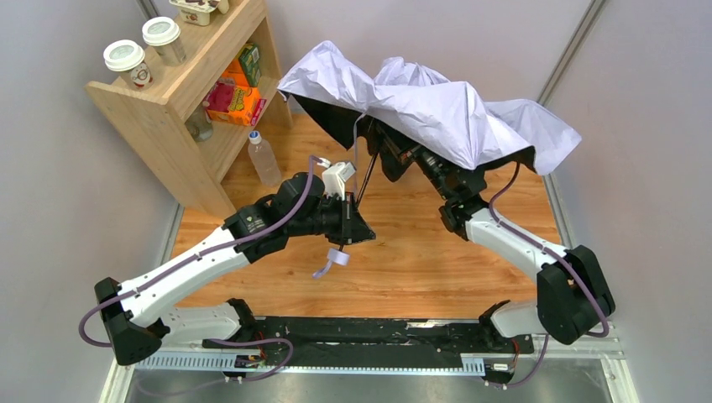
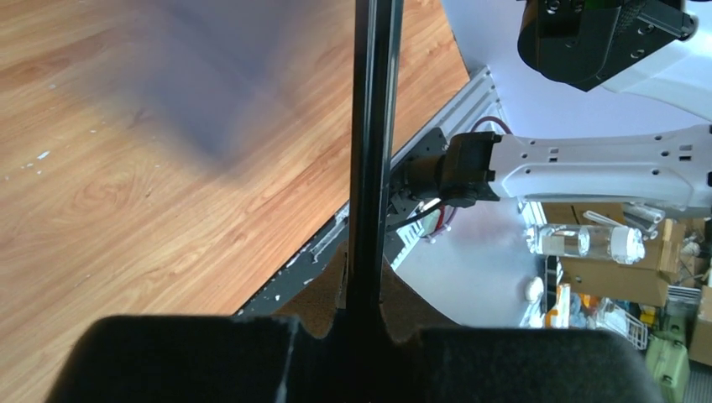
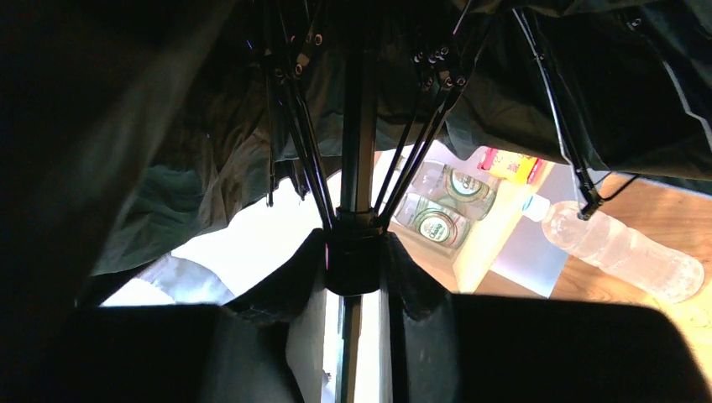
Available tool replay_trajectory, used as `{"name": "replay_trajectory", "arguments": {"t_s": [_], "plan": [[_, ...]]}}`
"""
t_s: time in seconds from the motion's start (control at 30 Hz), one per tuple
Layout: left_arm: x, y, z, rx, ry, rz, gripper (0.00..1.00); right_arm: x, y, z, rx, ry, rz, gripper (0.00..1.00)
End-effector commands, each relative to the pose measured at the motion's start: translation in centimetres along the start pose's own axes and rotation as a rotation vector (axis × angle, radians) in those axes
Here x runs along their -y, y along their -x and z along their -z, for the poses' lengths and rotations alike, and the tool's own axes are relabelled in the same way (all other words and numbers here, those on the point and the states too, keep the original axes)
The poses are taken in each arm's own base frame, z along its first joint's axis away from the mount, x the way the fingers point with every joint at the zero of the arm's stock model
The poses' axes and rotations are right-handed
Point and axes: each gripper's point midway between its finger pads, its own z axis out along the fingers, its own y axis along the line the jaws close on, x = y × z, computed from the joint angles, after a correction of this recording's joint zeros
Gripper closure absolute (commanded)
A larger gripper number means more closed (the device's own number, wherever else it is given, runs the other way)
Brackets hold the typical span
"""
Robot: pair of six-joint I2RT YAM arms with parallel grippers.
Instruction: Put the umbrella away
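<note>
Closest to the lens, jaws of the left arm (image 1: 210, 256) clamp the dark shaft (image 2: 369, 168) of the umbrella (image 1: 437, 109), which hangs half-collapsed above the tabletop (image 1: 420, 260). The right arm (image 1: 504, 239) has its jaws gripping the runner (image 3: 354, 260). Best hold the shaft still and slide the runner straight along it. Overhead, fabric hides that runner grip; the right wrist view shows it.

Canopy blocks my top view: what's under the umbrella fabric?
Under the umbrella, the right wrist view shows the right gripper shut on the runner, with ribs fanning above. In the top view the umbrella hides that gripper and the table beneath.
</note>
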Motion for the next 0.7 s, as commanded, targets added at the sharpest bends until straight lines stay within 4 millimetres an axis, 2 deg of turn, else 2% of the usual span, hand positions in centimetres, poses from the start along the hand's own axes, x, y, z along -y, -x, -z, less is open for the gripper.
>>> {"name": "replay_trajectory", "arguments": {"t_s": [0.0,0.07,0.13,0.2,0.27,0.4,0.5,0.6,0.67], "plan": [[2.6,8.8,1.8,0.345,-0.043,-0.068,1.0,-2.1,-7.0,3.0,-0.255,0.115,-0.024,1.0],[2.8,9.1,2.2,0.338,-0.023,-0.087,1.0,-0.7,-7.7,3.1,-0.306,0.05,0.03,1.0],[3.1,9.5,2.8,0.344,-0.018,-0.111,1.0,1.7,-8.4,3.0,-0.369,-0.082,0.096,1.0],[2.6,9.6,3.0,0.351,0.015,-0.118,1.0,4.1,-9.2,3.6,-0.438,-0.216,0.134,0.91],[2.0,9.4,3.0,0.352,0.037,-0.123,1.0,5.3,-9.4,4.3,-0.469,-0.302,0.145,0.74],[0.5,9.4,2.5,0.36,0.097,-0.123,1.0,6.4,-10.1,5.2,-0.489,-0.398,0.133,0.4],[-0.1,9.7,2.3,0.369,0.13,-0.131,1.0,6.9,-11.2,6.3,-0.507,-0.439,0.154,0.24],[0.1,10.2,2.2,0.371,0.138,-0.152,1.0,6.9,-10.8,6.6,-0.466,-0.445,0.189,0.22],[-0.1,10.1,1.8,0.36,0.148,-0.158,1.0,5.5,-10.1,6.5,-0.432,-0.414,0.22,0.21]]}}
